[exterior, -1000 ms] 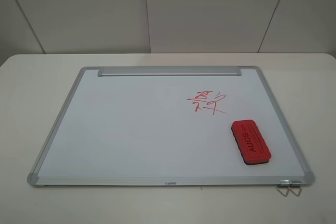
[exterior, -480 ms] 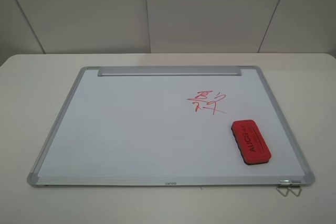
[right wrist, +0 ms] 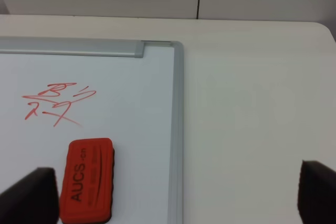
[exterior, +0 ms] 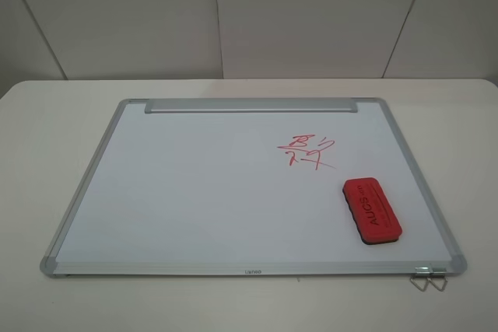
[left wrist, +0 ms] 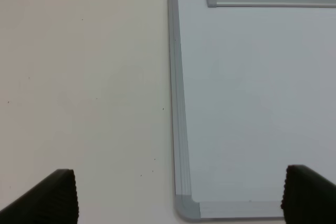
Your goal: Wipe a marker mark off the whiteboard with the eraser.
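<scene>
The whiteboard (exterior: 194, 192) lies flat on the table, its silver tray strip (exterior: 250, 105) along the far edge. The red eraser (exterior: 372, 211) rests on the board near the front right, lettering up; the right wrist view shows the eraser (right wrist: 86, 179) too. Just beyond it is a red zigzag scribble (exterior: 307, 152) with a slanted stroke. No looping marker mark with a long vertical tail shows in any view. My left gripper (left wrist: 181, 198) hovers open over the board's left front corner. My right gripper (right wrist: 173, 192) hangs open near the board's right edge, beside the eraser. Both hold nothing.
The cream table (exterior: 39, 153) surrounds the board on all sides. A small metal wire clip (exterior: 428, 277) sticks out under the board's front right corner. White wall panels stand behind the table. Neither arm appears in the exterior high view.
</scene>
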Available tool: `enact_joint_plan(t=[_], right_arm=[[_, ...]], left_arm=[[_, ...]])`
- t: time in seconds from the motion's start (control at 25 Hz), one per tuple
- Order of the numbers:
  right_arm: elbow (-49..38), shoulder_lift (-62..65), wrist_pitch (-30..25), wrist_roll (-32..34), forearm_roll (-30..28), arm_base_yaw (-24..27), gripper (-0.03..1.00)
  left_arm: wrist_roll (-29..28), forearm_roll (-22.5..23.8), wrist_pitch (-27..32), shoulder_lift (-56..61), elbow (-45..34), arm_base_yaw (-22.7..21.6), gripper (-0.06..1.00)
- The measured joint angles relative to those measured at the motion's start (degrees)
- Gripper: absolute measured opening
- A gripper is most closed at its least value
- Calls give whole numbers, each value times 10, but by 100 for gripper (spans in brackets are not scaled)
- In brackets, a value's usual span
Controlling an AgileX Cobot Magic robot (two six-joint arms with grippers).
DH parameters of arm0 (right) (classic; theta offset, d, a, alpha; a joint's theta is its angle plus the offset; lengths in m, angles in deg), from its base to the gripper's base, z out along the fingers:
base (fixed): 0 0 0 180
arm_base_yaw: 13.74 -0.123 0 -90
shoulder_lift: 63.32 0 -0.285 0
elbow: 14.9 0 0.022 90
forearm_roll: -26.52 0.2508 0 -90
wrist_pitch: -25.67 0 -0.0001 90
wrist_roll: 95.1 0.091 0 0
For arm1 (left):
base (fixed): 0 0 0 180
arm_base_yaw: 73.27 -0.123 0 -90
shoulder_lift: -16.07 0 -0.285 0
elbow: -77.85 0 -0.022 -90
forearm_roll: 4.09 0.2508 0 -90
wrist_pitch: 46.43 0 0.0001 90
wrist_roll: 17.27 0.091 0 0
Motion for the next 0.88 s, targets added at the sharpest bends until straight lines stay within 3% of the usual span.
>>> enact_joint_plan(t=[0.88], right_arm=[[0, 0, 5, 0, 5, 0, 83]], left_arm=[[0, 0, 0, 0, 0, 0, 77]])
